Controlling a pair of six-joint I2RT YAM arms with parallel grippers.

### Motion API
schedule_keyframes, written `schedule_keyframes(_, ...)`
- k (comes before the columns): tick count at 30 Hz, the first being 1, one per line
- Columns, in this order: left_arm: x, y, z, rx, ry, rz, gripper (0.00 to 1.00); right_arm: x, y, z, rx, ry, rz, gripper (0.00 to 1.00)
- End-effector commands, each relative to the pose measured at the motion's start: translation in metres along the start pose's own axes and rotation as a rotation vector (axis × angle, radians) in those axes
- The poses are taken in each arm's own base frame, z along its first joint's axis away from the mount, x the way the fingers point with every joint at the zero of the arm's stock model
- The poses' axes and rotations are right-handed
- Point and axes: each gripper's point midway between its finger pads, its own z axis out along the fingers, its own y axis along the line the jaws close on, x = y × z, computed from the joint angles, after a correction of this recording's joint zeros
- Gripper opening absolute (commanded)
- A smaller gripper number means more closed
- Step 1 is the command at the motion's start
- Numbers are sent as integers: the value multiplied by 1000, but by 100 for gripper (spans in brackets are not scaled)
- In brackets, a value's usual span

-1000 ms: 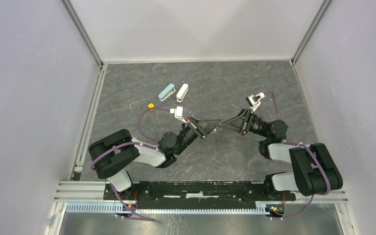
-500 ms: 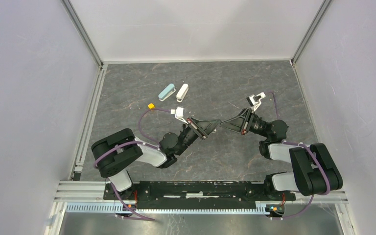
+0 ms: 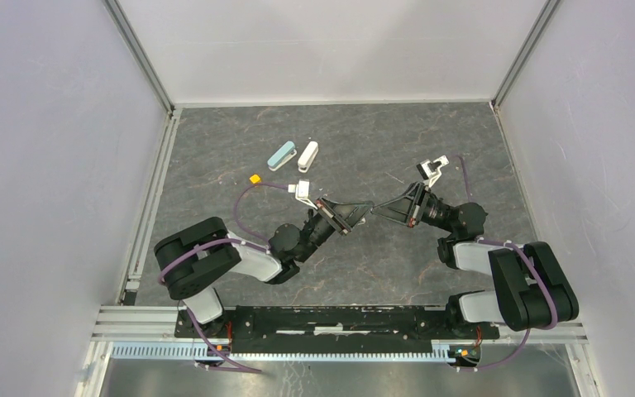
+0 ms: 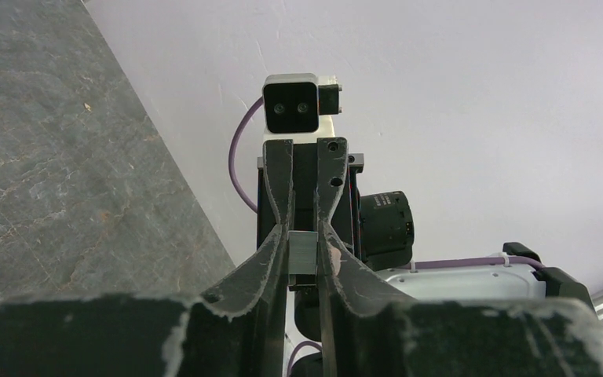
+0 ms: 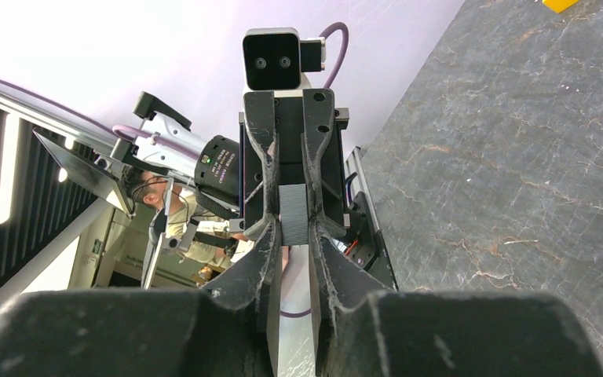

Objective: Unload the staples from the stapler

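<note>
right gripper (image 5: 292,236) has just closed on the strip of staples
left gripper (image 4: 303,247) is starting to open at its other end; it is mid-air between both.

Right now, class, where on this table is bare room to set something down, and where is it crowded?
Free: the far right corner of the table; the near middle, between the arms. Crowded: the centre, where the left gripper and right gripper meet at the strip of staples, and the cluster left of centre: teal oblong, white oblong, yellow cube.
</note>
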Motion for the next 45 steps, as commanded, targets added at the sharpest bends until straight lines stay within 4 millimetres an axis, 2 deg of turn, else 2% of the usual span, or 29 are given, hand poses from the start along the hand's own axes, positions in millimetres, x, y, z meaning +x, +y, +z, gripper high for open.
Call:
schedule_keyframes(1, -9, -16, 7, 49, -47, -44, 29, 0, 55, -5, -216, -33, -366, 17)
schedule_keyframes(8, -9, -20, 4, 62, -37, -30, 48, 1, 58, -6, -221, -23, -397, 15)
schedule_keyframes(11, -15, -22, 1, 68, -32, -8, 52, 3, 55, -5, -208, -2, -417, 15)
schedule_keyframes(15, -20, -16, -2, 47, 30, 4, 53, 7, 53, -5, -204, 38, -452, 15)
schedule_keyframes(20, -21, -18, -10, 38, 95, 48, 54, 10, 45, -4, -181, 82, -448, 14)
schedule_keyframes(29, 2, -9, -8, -42, 272, 130, 56, 11, 44, -1, -187, 105, -465, 14)
schedule_keyframes(35, 4, -10, -6, -35, 287, 130, 56, 11, 37, 0, -164, 115, -461, 14)
schedule_keyframes(39, 3, -11, -6, -32, 282, 125, 53, 11, 33, 1, -151, 121, -454, 13)
schedule_keyframes(41, 0, -12, -6, -31, 269, 122, 44, 11, 31, 1, -145, 123, -452, 13)
schedule_keyframes(45, -3, -14, -9, -24, 253, 119, 43, 11, 27, 1, -131, 126, -444, 13)
